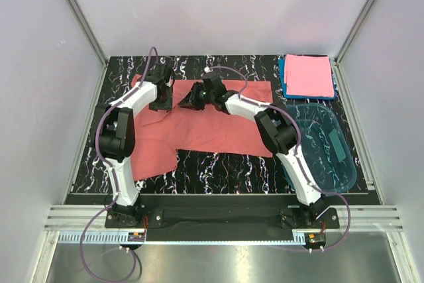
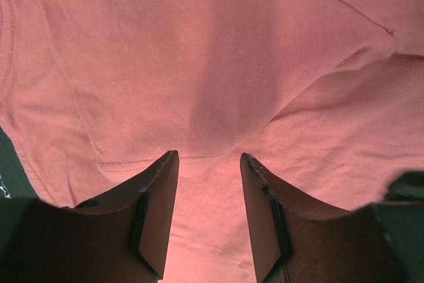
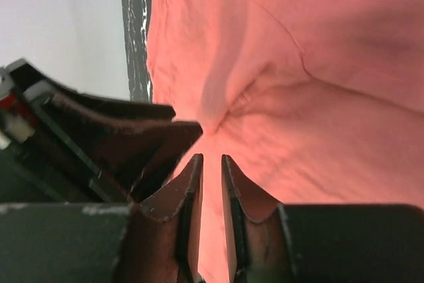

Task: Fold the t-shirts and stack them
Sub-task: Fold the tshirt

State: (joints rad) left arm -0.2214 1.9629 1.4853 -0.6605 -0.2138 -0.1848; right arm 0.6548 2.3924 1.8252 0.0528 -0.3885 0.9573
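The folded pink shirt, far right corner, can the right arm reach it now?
Probably yes. The pink shirt lies uncovered on a blue shirt, and nothing stands between it and the right end effector over the red shirt; the tub sits nearer.

Left tool (image 2: 209,154) gapes; right tool (image 3: 212,156) barely parted.

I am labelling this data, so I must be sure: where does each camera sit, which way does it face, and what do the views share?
Top external: above and behind the bases, looking down on the table; shows left arm and right arm whole.
Left wrist: on the left arm, looking down at the salmon t-shirt; left gripper, jaws apart, shows.
Right wrist: on the right arm, facing the same cloth; right gripper, jaws nearly together, shows.
Shared: all three views show the salmon t-shirt.
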